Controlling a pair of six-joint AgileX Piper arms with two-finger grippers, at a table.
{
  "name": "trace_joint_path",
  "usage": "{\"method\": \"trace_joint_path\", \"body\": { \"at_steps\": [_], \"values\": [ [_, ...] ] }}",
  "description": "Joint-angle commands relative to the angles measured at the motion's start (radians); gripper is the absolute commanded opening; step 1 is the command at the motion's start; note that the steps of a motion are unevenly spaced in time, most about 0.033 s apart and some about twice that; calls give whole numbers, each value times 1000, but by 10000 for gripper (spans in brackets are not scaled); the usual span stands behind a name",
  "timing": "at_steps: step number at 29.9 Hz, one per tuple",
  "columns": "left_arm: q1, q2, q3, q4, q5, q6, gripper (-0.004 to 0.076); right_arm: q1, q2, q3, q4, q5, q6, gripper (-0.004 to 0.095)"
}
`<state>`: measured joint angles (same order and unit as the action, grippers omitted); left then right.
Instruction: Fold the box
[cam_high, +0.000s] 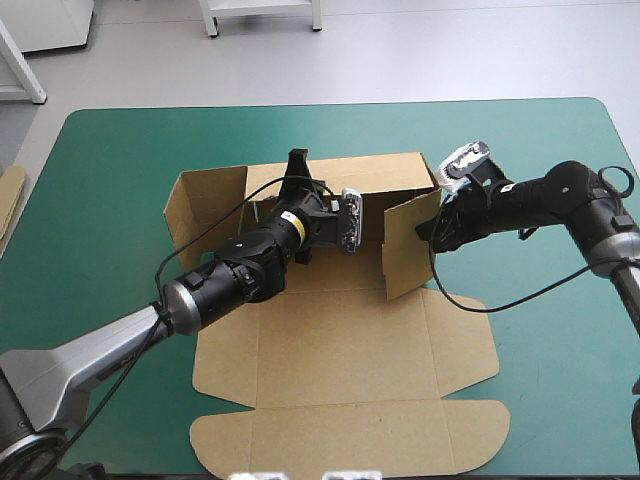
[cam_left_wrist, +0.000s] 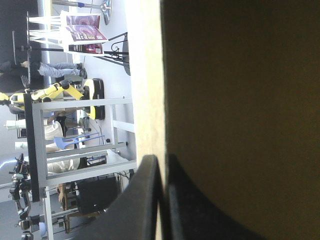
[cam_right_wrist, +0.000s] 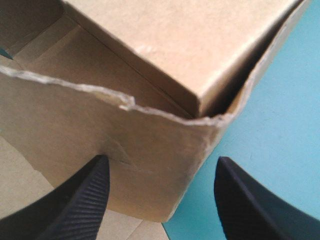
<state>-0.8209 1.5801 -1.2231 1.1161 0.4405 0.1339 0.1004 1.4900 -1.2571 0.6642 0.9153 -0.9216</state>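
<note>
The box (cam_high: 340, 350) sits near the middle of the teal-green table cover (cam_high: 110, 150), partly raised. Its back wall (cam_high: 375, 175) stands upright along the box's far side. The right side wall (cam_high: 408, 245) is also up, angled slightly in toward the box floor. A left flap (cam_high: 205, 205) stands at the back wall's left end. The rest of the sheet, lid (cam_high: 350, 435) included, lies flat on the near side of the box, reaching toward the table's near edge.

The left gripper (cam_high: 297, 165) reaches across the box floor from the box's left side, up to the top edge of the back wall. In the left wrist view you see its black fingers (cam_left_wrist: 142, 200) pressed almost together. The pale cut edge of the board runs up between them, so they are pinching the back wall.

The right gripper (cam_high: 432, 225) is at the box's right rear corner, on the outer side of the right wall. In the right wrist view its fingers (cam_right_wrist: 80, 200) stand spread wide. The box corner is ahead of and between them, with one finger in front of the brown wall and the other over bare cover just beside the box. You cannot tell whether either finger touches the board. The wall's top edge looks ragged near that corner.

An edge of more board (cam_high: 10, 200) shows at the table's left edge, well apart from the box.
</note>
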Motion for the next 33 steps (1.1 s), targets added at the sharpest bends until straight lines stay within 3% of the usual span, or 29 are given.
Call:
{"method": "trace_joint_path", "body": {
  "at_steps": [1, 12, 21, 28, 33],
  "values": [
    [-5, -34, -20, 26, -3, -25, -8, -5, -39, -23, 72, -61, -28, 581],
    [-5, -34, -20, 26, -5, -46, -8, 46, 21, -25, 65, -84, 35, 530],
    [-5, -34, -20, 34, -14, -46, -8, 160, 63, -134, -277, -133, 395, 530],
    [-5, -34, -20, 37, -16, -46, -8, 165, 70, -198, -249, -144, 445, 499],
    [-5, -34, -20, 37, -17, -46, -8, 165, 79, -199, -247, -142, 445, 407]
  ]
}}
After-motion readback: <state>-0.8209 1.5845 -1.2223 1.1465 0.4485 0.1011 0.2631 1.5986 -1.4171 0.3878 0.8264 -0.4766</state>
